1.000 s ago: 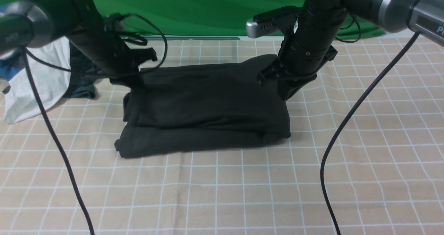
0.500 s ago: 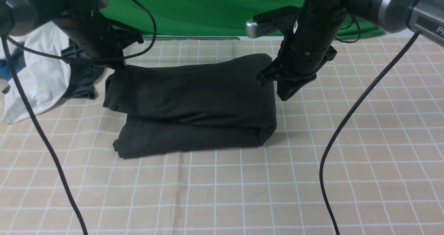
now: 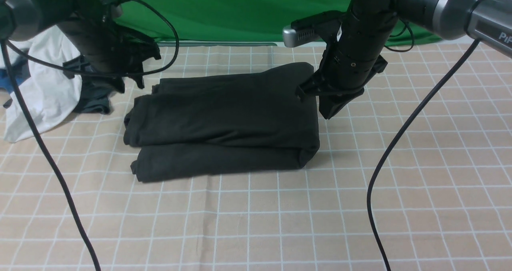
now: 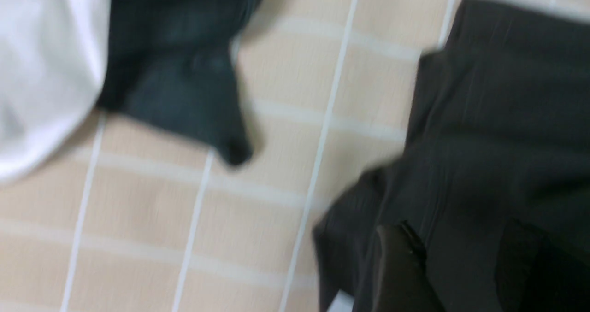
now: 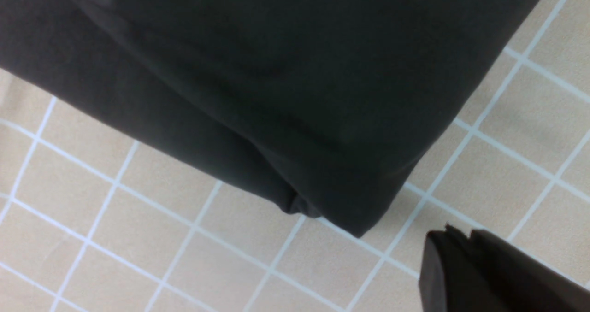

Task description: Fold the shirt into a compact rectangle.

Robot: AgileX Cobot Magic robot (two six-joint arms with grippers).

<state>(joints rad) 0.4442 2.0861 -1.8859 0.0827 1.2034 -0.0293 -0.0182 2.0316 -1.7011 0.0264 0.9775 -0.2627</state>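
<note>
**Inspector:** Where is the shirt [image 3: 224, 119]?

**Assistant:** It lies on the checked tablecloth [image 3: 256, 223], around the middle of the table and toward its far edge. It is folded into a thick, roughly rectangular bundle, with the upper layer set back from the lower one along the near side.

**Inspector:** Left gripper [image 3: 130, 77]?

**Assistant:** It hangs above the table just off the shirt's far left corner and holds no cloth. The left wrist view is blurred, but two dark fingers [image 4: 398, 268] show with a gap between them and the shirt beneath, so the jaws stand apart.

**Inspector:** Right gripper [image 3: 330, 109]?

**Assistant:** It is beside the shirt's far right corner, close to the cloth. The right wrist view shows part of it over bare tablecloth, with the jaws slightly open.

**Inspector:** Anything else?

**Assistant:** A white garment [image 3: 44, 91] and a dark garment [image 3: 94, 95] lie heaped near the far left corner of the table, apart from the shirt. A green backdrop [image 3: 224, 11] stands behind the table.
</note>
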